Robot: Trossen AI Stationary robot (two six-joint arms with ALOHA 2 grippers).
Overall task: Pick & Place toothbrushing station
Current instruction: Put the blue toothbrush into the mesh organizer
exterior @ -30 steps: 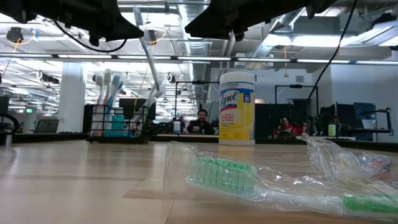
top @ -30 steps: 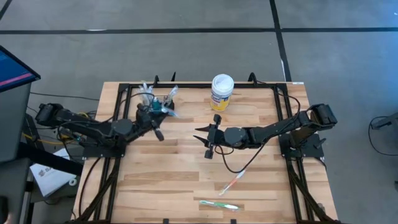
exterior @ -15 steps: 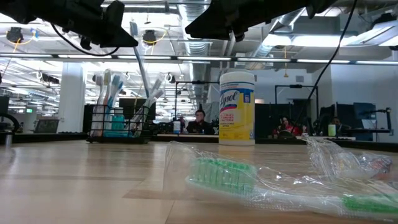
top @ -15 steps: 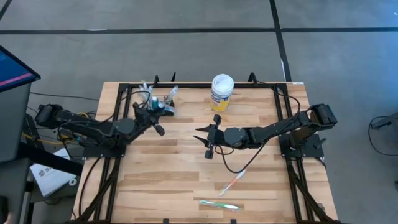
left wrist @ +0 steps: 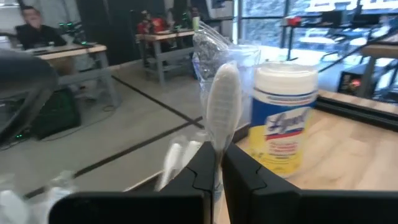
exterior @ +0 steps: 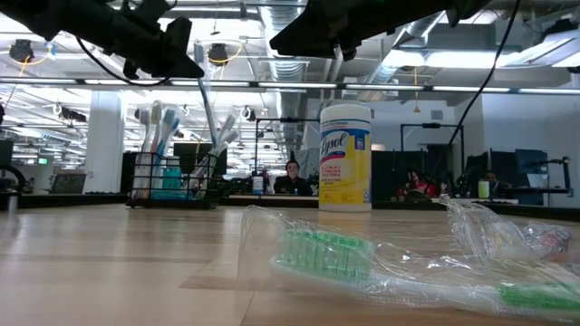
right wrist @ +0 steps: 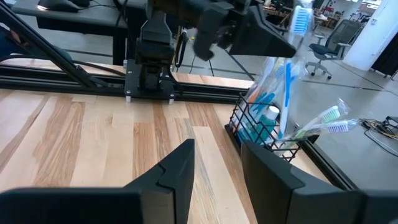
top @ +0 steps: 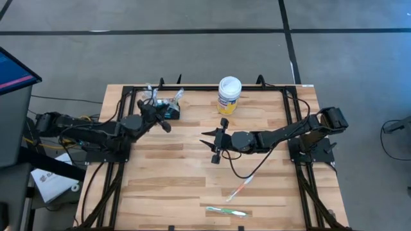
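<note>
From above, the basket [top: 168, 106] sits at the table's [top: 192, 186] far left edge, brushes sticking out of it. The left gripper [top: 156, 109] hangs right over it, clamped on a wrapped toothbrush [top: 152, 97]. The right gripper [top: 217, 142] waits mid-table, fingers spread and empty, near the tub [top: 228, 94]. Two more wrapped brushes [top: 238, 190] lie toward the near edge.

At table level, the basket [exterior: 174, 187] stands left of the tub [exterior: 345, 156], well apart from it, with the left gripper [exterior: 195, 65] above and a brush handle slanting down from it into the basket. A wrapped green brush [exterior: 399, 270] fills the foreground.

The left wrist view shows its fingers [left wrist: 205, 171] pinched on the white brush [left wrist: 221, 112] (wrapper around it), tub [left wrist: 282, 127] beyond.

The right wrist view shows its fingers [right wrist: 180, 168] parted, nothing between them, the basket [right wrist: 268, 133] ahead.
</note>
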